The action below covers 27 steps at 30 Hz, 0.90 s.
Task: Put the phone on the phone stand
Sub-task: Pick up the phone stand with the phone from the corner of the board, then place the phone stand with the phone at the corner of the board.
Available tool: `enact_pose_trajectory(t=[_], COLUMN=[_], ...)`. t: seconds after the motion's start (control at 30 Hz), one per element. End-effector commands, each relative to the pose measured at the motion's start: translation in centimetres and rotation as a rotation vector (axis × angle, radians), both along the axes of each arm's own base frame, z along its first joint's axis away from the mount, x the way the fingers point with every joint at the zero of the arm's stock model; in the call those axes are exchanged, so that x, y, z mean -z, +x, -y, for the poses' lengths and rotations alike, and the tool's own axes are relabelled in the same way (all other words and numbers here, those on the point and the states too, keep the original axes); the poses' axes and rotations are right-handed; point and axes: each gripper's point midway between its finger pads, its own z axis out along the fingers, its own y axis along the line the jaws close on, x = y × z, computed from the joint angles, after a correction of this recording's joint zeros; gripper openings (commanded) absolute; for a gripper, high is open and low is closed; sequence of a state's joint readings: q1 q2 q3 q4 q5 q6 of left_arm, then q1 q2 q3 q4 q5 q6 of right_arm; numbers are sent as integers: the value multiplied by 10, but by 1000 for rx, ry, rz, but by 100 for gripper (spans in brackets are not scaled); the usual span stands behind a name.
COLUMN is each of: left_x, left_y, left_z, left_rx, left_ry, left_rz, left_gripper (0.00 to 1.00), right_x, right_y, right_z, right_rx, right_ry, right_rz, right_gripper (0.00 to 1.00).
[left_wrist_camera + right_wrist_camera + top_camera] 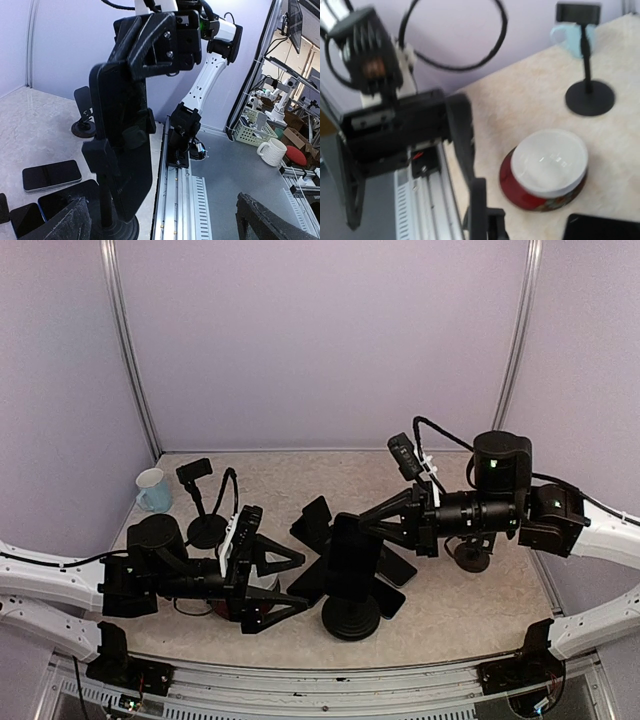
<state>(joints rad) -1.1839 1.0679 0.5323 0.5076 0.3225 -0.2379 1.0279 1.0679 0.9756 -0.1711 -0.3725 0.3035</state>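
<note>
Clamps the flat black phone (127, 100) in the right gripper (370, 527) at the round-based black phone stand (350, 620). Holds the left gripper (298, 583) spread wide in the air just left of the spare dark phones (51, 175).

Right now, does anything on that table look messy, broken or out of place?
Only mildly: several spare phones lie flat at mixed angles, crowded around the base of the middle phone stand, where the right gripper holds a phone upright. Nothing looks spilled or broken.
</note>
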Motion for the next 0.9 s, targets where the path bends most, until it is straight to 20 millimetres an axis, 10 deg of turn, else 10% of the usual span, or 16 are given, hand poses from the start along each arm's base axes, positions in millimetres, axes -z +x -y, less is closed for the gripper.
enact_pose_trajectory(t=[0.0,0.87], left_x=[-14,-17], left_y=[-1,-7], left_z=[0,-6], left_rx=[-3,-13], left_ry=[-34,-23], left_rz=[18,25], left_gripper=[99,99], right_x=[-84,-138], right_y=[12,180], right_z=[17,142], right_rx=[72,460], right_ry=[171,69], right_rz=[163,415], right_gripper=[0,0])
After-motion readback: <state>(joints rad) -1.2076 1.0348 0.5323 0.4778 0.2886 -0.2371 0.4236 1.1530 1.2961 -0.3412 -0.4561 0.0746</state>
